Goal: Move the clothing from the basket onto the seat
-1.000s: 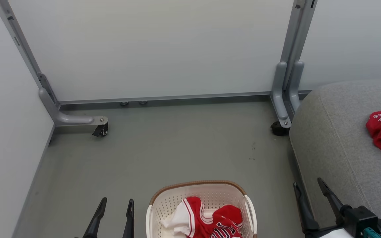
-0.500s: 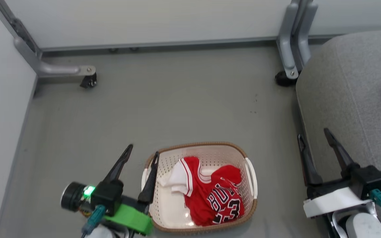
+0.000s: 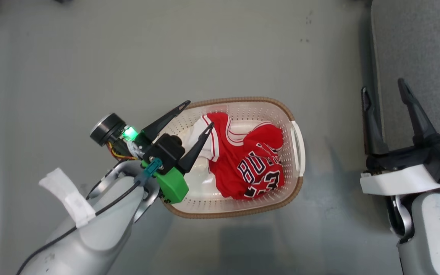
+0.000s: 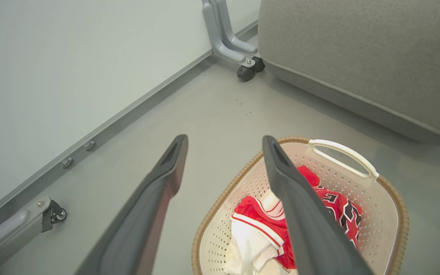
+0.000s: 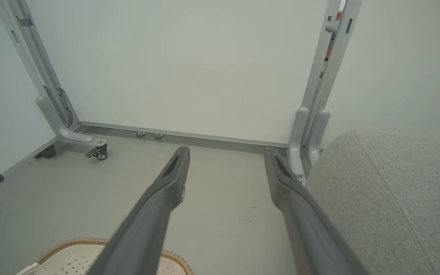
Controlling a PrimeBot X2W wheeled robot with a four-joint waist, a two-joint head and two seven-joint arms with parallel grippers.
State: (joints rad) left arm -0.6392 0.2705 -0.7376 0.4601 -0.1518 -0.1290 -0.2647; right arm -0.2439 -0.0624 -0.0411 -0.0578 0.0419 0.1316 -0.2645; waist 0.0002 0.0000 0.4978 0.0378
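Reaching further over basket (image 3: 243,100), left hand (image 3: 200,112) wide above clothing (image 3: 250,160); right hand (image 3: 382,84) wide.

Lab test bay, pale partition panels (image 5: 174,68) on castors (image 4: 245,73) (grey frames (image 5: 321,88)), bare floor (image 3: 90,57)

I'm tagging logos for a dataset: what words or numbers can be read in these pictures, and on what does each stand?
"BUL": black-and-white letters on the red jersey lying in the basket, head view; any further letters are lost in a fold.
"23": just below those letters on the same jersey.
Left wrist view: the same lettering is partly covered and cannot be read.
I can make out no other text.
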